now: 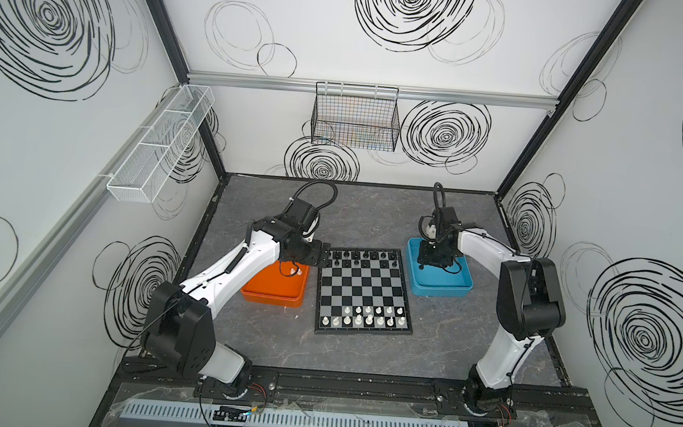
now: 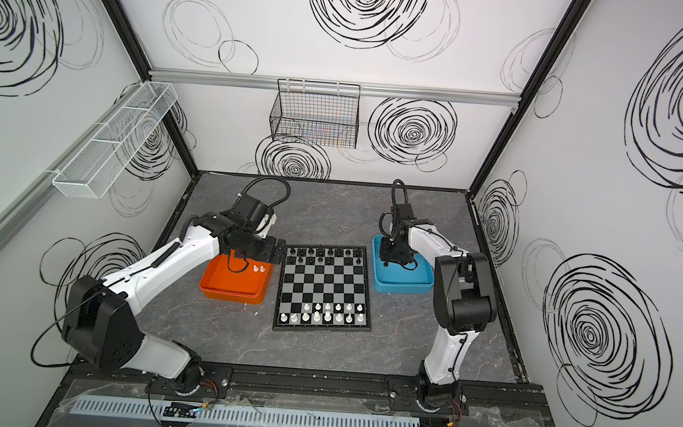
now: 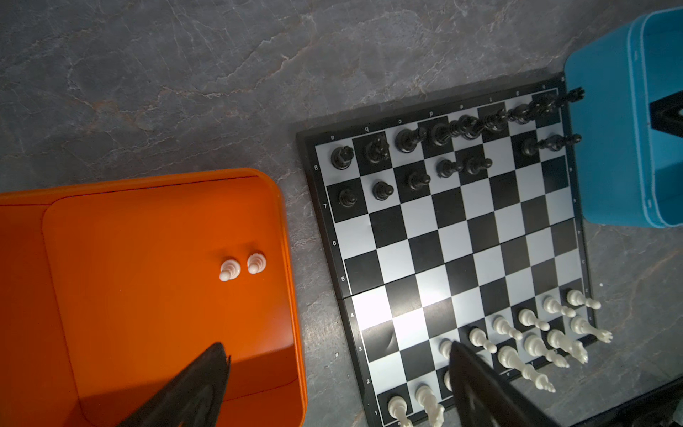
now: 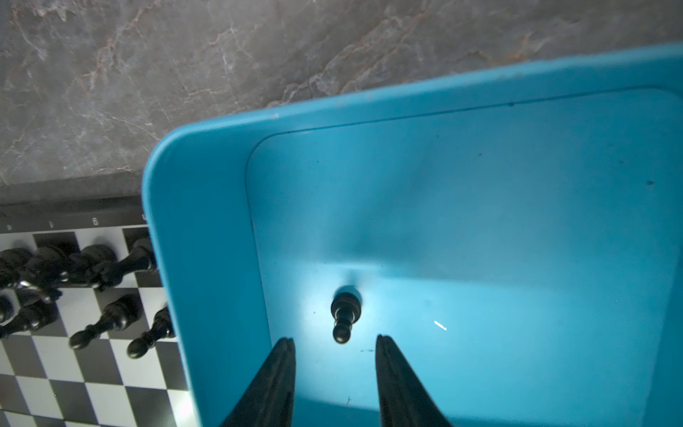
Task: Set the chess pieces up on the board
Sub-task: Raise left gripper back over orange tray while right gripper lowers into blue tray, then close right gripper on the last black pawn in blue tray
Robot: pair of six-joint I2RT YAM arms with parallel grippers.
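Note:
The board (image 1: 361,285) (image 2: 321,288) lies mid-table. Black chess pieces (image 1: 363,256) (image 3: 443,148) fill its far rows, white ones (image 1: 369,314) (image 3: 528,332) its near rows. Two white pawns (image 3: 230,269) (image 2: 258,269) stand in the orange tray (image 1: 273,292) (image 3: 148,258). One black pawn (image 4: 343,314) stands upright in the blue tray (image 1: 442,287) (image 4: 207,222). My left gripper (image 3: 337,345) (image 1: 323,259) hangs open between the orange tray and the board, holding nothing. Inside the blue tray my right gripper (image 4: 335,338) (image 2: 395,256) is open; the pawn's head lies just beyond its fingertips, untouched.
The grey marbled table (image 1: 373,217) carries both trays, one on each side of the board. A black wire basket (image 1: 355,119) hangs on the back wall, and a white mesh shelf (image 1: 162,142) on the left wall.

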